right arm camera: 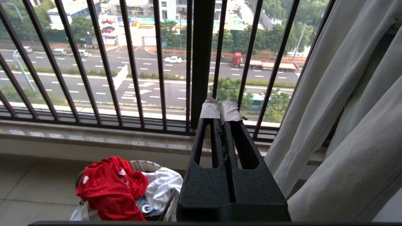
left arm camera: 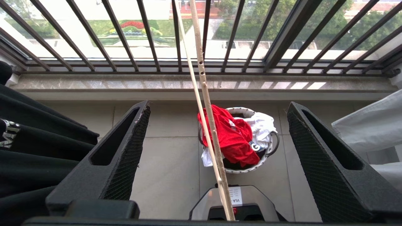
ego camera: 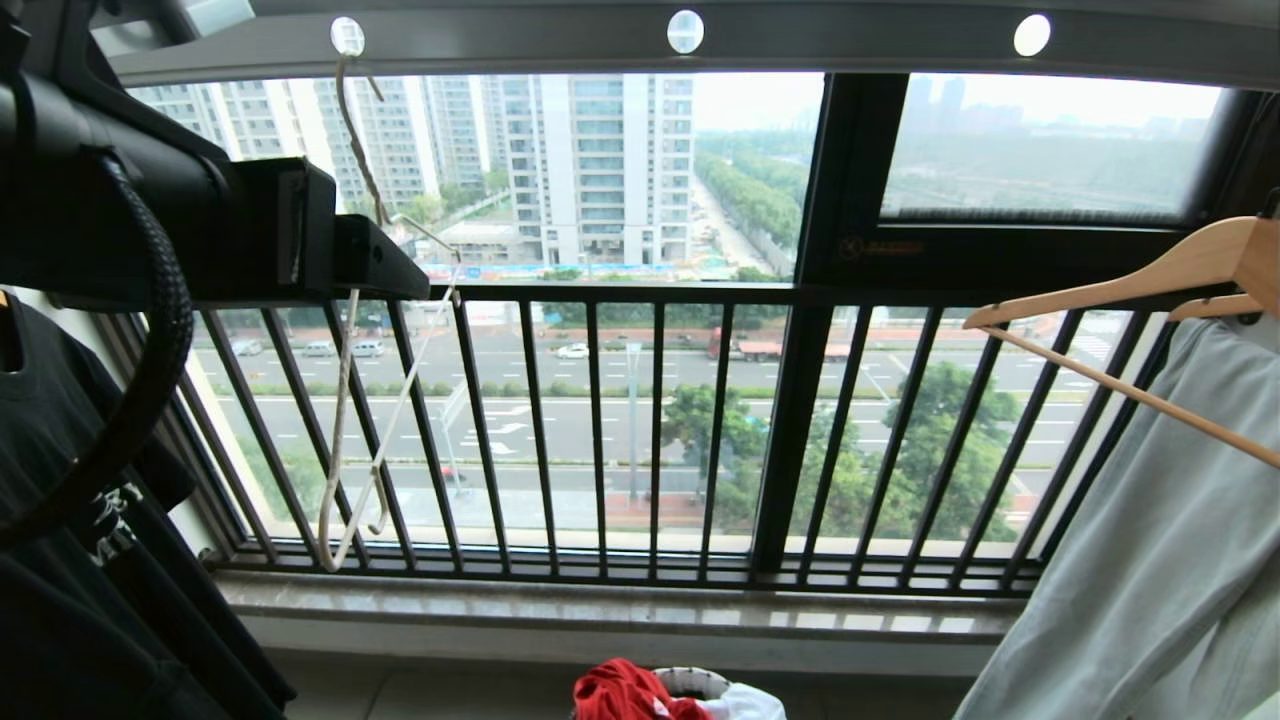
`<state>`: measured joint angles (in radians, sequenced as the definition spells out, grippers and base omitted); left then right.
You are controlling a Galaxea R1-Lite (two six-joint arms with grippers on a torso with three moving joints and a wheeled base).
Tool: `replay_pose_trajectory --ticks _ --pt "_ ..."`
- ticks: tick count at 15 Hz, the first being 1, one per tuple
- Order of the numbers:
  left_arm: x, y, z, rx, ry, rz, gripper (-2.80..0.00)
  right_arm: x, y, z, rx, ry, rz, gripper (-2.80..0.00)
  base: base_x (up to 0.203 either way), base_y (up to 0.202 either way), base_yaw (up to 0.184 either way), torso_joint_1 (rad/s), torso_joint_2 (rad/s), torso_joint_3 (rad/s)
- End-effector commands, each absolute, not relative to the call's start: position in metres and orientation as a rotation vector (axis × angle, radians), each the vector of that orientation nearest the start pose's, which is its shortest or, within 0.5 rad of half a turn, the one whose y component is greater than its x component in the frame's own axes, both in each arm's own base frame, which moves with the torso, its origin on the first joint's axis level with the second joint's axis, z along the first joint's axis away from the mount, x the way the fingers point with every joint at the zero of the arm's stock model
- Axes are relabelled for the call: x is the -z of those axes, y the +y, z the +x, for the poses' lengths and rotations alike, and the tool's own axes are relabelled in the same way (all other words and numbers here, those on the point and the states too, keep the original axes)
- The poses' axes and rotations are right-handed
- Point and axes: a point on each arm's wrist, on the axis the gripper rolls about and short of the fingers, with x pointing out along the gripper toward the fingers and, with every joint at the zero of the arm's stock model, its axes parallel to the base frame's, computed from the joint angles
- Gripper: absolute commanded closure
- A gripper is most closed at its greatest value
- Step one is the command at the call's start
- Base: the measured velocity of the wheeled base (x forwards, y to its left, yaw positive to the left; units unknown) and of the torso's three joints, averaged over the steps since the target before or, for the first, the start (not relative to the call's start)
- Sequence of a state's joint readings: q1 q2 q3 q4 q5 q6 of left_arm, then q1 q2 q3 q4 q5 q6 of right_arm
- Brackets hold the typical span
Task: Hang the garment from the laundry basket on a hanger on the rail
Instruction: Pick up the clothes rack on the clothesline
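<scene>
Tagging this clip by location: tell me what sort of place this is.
Most likely an enclosed high-rise apartment balcony used for drying laundry. An overhead rail carries a hanger and hung clothes, a laundry basket of shirts sits on the tiled floor, and the black barred railing overlooks a road far below.

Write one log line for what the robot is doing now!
left gripper: open beside thin cream-white wire hanger on grey rail | right gripper: shut, idle | red T-shirt: in white woven basket
</scene>
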<state>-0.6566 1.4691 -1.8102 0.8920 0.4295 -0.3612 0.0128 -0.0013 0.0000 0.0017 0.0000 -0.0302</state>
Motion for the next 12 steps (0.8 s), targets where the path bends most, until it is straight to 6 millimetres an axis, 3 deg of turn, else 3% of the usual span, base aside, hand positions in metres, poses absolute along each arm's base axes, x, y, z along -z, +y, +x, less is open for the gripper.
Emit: replay_pose_trajectory --ticks 1,12 --pt "-0.368 -0.119 0.172 0.077 0.516 -0.038 -2.80 -0.075 0.000 -0.023 -0.013 0.001 -0.030 0.00 0.000 0.000 0.000 0.000 0.00 0.000" --pt "-0.359 -0.137 0.200 -0.053 0.473 0.010 -2.80 -0.075 0.000 -0.023 -0.014 0.001 -0.031 0.00 0.000 0.000 0.000 0.000 0.00 0.000"
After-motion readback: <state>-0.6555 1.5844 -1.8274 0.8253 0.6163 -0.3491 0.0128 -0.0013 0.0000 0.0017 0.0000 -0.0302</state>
